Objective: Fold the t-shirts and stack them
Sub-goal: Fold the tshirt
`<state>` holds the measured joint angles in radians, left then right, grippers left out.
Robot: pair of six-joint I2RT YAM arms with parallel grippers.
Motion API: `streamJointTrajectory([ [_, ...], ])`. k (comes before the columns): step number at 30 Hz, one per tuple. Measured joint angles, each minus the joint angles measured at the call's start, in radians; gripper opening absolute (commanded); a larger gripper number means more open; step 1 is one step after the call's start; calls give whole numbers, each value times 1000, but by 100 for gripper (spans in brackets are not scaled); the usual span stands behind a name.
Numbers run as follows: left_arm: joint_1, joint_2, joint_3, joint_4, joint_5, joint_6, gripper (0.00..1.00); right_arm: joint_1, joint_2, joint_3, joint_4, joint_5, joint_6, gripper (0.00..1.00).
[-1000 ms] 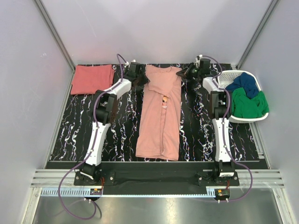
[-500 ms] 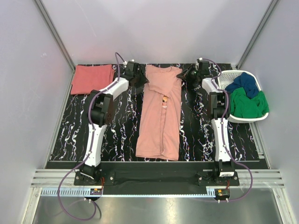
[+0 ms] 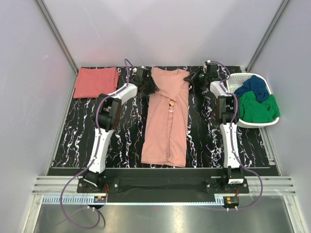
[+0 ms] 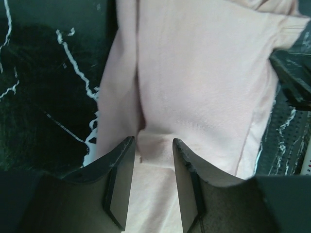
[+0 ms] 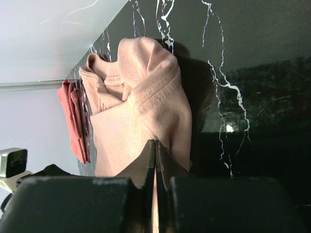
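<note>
**From above:** A pink shirt (image 3: pixel 165 121) lies lengthwise down the middle of a black marbled table (image 3: pixel 121 141). Its sides are folded in to make a long narrow strip, and its collar is at the far end. A small orange tag (image 3: pixel 171 103) shows near its centre. A red shirt (image 3: pixel 95 82), folded into a square, rests well apart at the far left corner. The left gripper (image 3: pixel 148 85) is at the pink shirt's far left shoulder and the right gripper (image 3: pixel 193 77) at its far right shoulder. A white basket (image 3: pixel 243 77) on the right edge holds a green garment (image 3: pixel 257 109) and a blue garment (image 3: pixel 253 87).

**Left wrist:** The two fingers stand parted over the pink shirt. A low ridge of cloth rises in the gap, and neither finger is pressed against it. Bare table shows to the left.

**Right wrist:** The fingers are pressed tightly together, with the hem of the pink shirt's bunched sleeve pinched at their tips. The sleeve humps up and casts a shadow on the table. The red shirt is visible edge-on in the distance.
</note>
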<state>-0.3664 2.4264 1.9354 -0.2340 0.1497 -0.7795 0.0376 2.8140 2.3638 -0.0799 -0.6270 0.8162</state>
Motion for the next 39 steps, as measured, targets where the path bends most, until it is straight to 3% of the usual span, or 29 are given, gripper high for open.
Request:
streamJointTrajectory([
  [6, -2, 2, -12, 4, -7, -27, 42, 0, 0, 0, 0, 0, 0, 2],
  [19, -7, 2, -12, 2, -5, -43, 31, 0, 0, 0, 0, 0, 0, 2],
  [22, -7, 2, -12, 2, -3, -48, 19, 0, 0, 0, 0, 0, 0, 2],
  [23, -7, 2, -12, 2, -2, -52, 11, 0, 0, 0, 0, 0, 0, 2],
  [27, -7, 2, -12, -11, 0, -60, 0, 0, 0, 0, 0, 0, 0, 2],
  [35, -8, -4, -12, -65, -30, -59, 0, 0, 0, 0, 0, 0, 0, 2],
  [39, -10, -15, -27, -80, -43, -69, 0, 0, 0, 0, 0, 0, -1, 7],
])
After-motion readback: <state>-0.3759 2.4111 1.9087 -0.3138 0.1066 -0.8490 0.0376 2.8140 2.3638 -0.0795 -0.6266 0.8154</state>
